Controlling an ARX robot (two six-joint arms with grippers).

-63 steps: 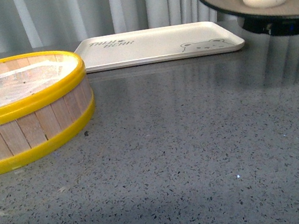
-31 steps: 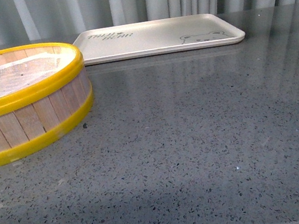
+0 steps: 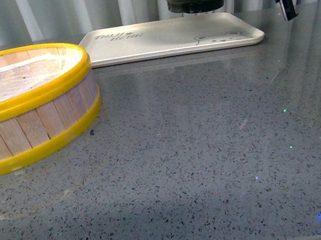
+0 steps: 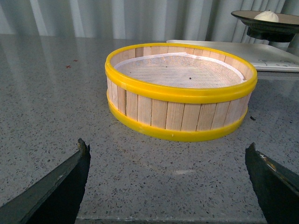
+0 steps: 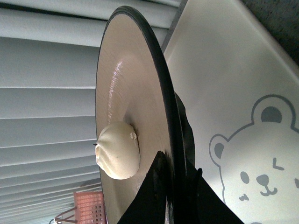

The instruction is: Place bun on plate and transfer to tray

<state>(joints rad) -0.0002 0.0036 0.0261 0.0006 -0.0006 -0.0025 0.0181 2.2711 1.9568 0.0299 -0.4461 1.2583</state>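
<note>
Small round white bun (image 5: pixel 117 150), pleated and pinched at the top, resting near the middle of the plate (image 5: pixel 126 84), just inward of the fingertips of the right gripper (image 5: pixel 175 186). Beige-tan inside the plate, black at rim, underside and foot. Clamped on that rim edge-on: one dark finger (image 5: pixel 152 196) over the inner face, the other under the black underside, closed down to the plate's thickness. Held up level, clear of the cream-white tray (image 3: pixel 158 36), above its far side, with the printed cartoon bear (image 5: pixel 254 154) just below the fingers. Reaching in from the right, toward the curtain (image 3: pixel 67 12). On the other side, low over the speckled grey table (image 3: pixel 215 147): left gripper (image 4: pixel 167 144) spread wide, holding nothing, yellow-rimmed wooden steamer basket (image 4: pixel 180 93) straight ahead of its fingers and apart from them.
</note>
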